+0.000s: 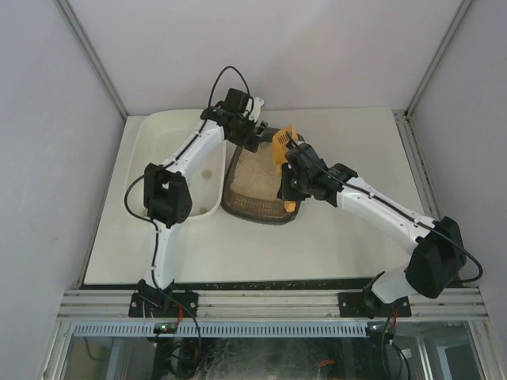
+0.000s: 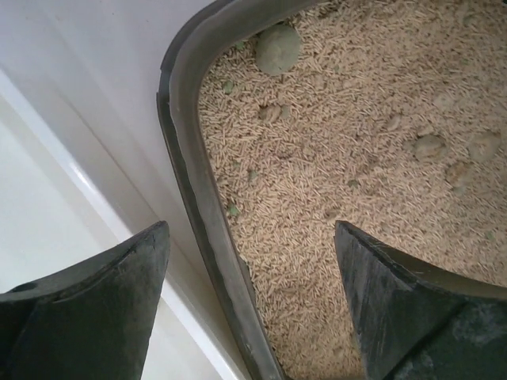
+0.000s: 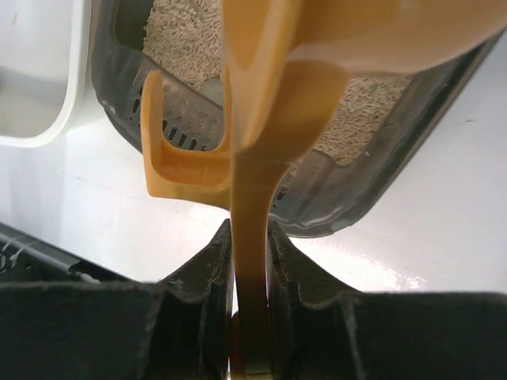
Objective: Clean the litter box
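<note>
White tabletop [image 1: 238, 253] is enclosed by pale grey walls, with an aluminium rail along the near edge.

The fingers [image 2: 103, 309] of the left gripper [image 2: 252, 237] are spread wide, with nothing between them. One finger is seen over the white side of the rim and the other over the litter [image 2: 356, 119]. They are poised above the far left corner of the litter box [image 1: 257, 186]. Grey-green clumps [image 2: 277, 47] are scattered in the beige grains below. The wrist is pitched downward. The forearm is stretched back to the near left across the white tub [image 1: 150, 131] to a raised elbow, and the upper arm drops to the base at the near left.

The fingers [image 3: 202, 277] of the right gripper [image 3: 252, 253] are clenched on the thin handle of an orange scoop [image 3: 261, 79]. The scoop is held edge-on, and its head is raised over the right side of the litter box. The wrist is pointed to the far left. The forearm runs back to the near right to a bent elbow above the base at the near right.

The litter box is placed at the middle of the table, just beside the right wall of the white tub. Whether the two touch cannot be told.
</note>
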You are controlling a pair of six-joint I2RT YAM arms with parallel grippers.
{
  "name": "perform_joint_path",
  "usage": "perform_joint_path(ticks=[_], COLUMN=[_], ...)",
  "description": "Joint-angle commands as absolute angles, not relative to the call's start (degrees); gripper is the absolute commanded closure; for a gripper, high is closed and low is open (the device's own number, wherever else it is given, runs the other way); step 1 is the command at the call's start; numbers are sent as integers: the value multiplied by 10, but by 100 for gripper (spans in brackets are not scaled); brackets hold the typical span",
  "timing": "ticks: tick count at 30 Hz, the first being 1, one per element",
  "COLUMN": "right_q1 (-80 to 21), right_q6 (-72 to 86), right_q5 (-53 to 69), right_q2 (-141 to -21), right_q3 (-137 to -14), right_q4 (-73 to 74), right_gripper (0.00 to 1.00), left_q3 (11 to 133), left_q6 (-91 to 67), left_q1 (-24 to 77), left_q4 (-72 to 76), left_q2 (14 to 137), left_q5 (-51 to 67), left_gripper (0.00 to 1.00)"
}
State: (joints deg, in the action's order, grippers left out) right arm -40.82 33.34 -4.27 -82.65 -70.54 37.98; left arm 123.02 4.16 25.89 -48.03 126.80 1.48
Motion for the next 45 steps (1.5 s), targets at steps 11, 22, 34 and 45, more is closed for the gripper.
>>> perform_joint_path(ticks=[11,22,34,45], right_q1=[-368,-340,-278,-258], right_q6=[401,382,329,282], right_q5=[135,49,0,27], right_q2=[-973,-964,-921,-883], right_q3=[-690,-671,-664,-665], right_q4=[309,377,427,468], right_gripper=[100,100,100,100], left_q3=[1248,1126,1010,842], left_q6=[31,-62,-166,-235], left_q1=[255,252,246,267], left_q4=[-431,-415,-385,-273], left_q2=[1305,1251,1196,1076], left_q5=[-12,127,235,234], left_gripper=[13,11,11,11])
